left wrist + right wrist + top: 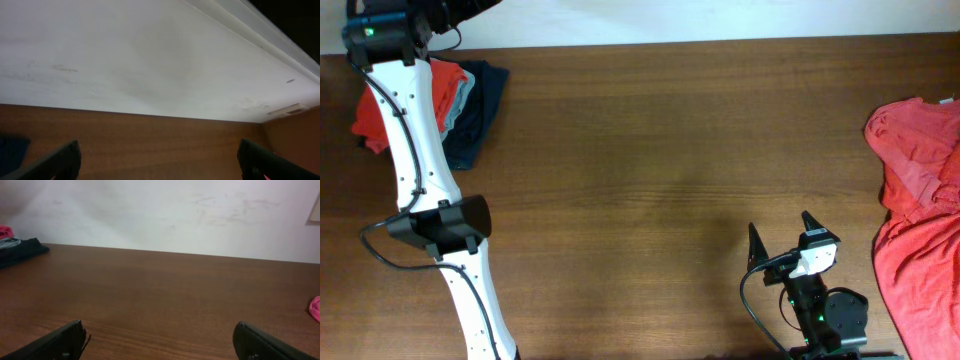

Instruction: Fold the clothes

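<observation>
A crumpled heap of orange-red shirts [918, 200] lies at the right edge of the desk [650, 170], partly out of view. The right pincer [780, 225] sits near the front edge, left of the heap and apart from it, jaws wide open and empty. At the far left corner, a folded orange-red shirt [447, 85] tops a navy garment [485, 105]. The left arm [415, 150] reaches over that stack. The left pincer [159, 147] faces the wall [150, 60], spread open and holding nothing.
</observation>
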